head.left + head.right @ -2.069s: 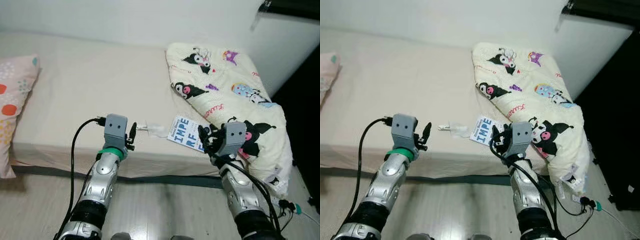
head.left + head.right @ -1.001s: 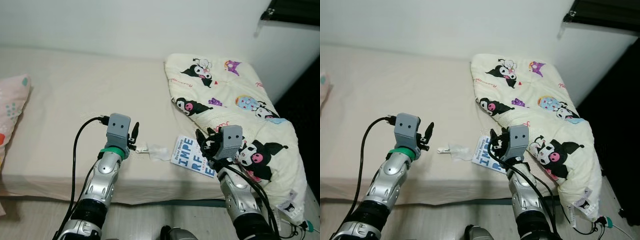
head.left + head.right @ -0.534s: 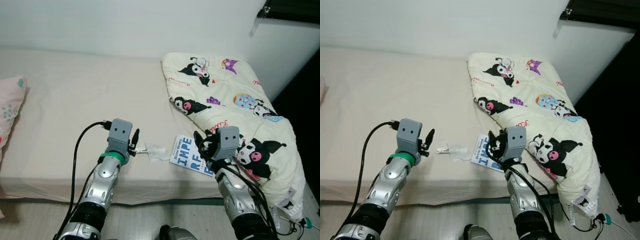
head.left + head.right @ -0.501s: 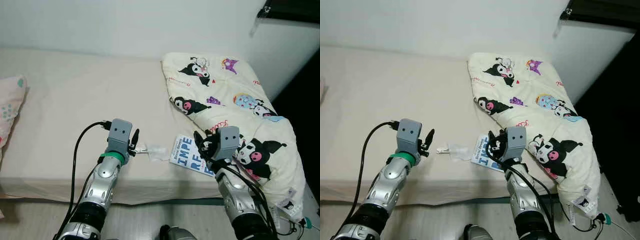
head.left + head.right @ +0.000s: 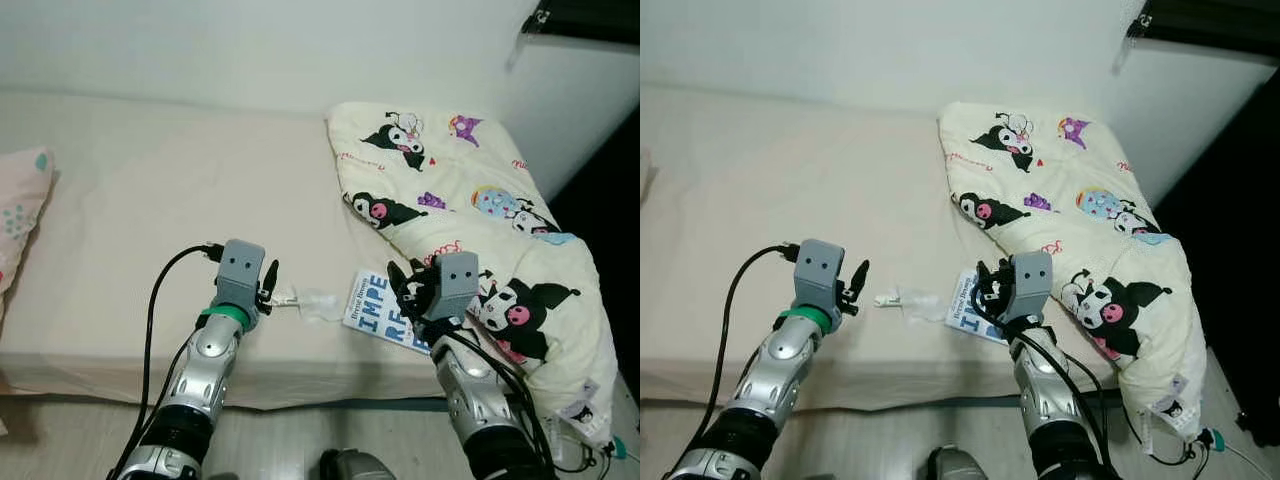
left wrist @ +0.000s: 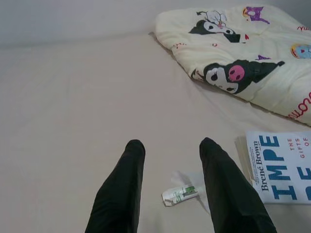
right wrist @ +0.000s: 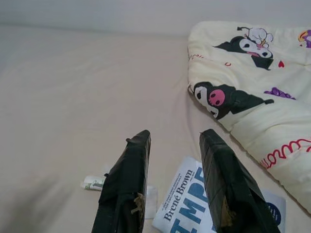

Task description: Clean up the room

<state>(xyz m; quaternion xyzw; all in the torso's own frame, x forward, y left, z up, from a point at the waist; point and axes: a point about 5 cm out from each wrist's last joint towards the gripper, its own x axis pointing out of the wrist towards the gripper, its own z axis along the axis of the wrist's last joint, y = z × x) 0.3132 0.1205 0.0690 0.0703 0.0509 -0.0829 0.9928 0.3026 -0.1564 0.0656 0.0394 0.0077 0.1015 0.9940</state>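
A small crumpled clear wrapper with a green-labelled end (image 5: 305,300) lies on the beige bed sheet (image 5: 150,200) near its front edge. Just to its right a white book with big blue letters (image 5: 378,305) lies flat, beside a cream cartoon-print blanket (image 5: 460,190). My left gripper (image 5: 268,283) hovers open just left of the wrapper (image 6: 182,193), its fingers (image 6: 126,184) apart and holding nothing. My right gripper (image 5: 403,288) is open over the book's (image 7: 194,206) right part, and is empty too.
A pink patterned pillow (image 5: 20,205) lies at the bed's left end. The blanket hangs over the bed's right corner toward a dark gap (image 5: 610,200). Wooden floor (image 5: 80,440) runs below the bed's front edge, with a cable end (image 5: 603,450) at the right.
The whole view has shifted as I came closer to the bed; its front edge now sits lower in the picture. The wrapper and book lie where they were, and both grippers stay open.
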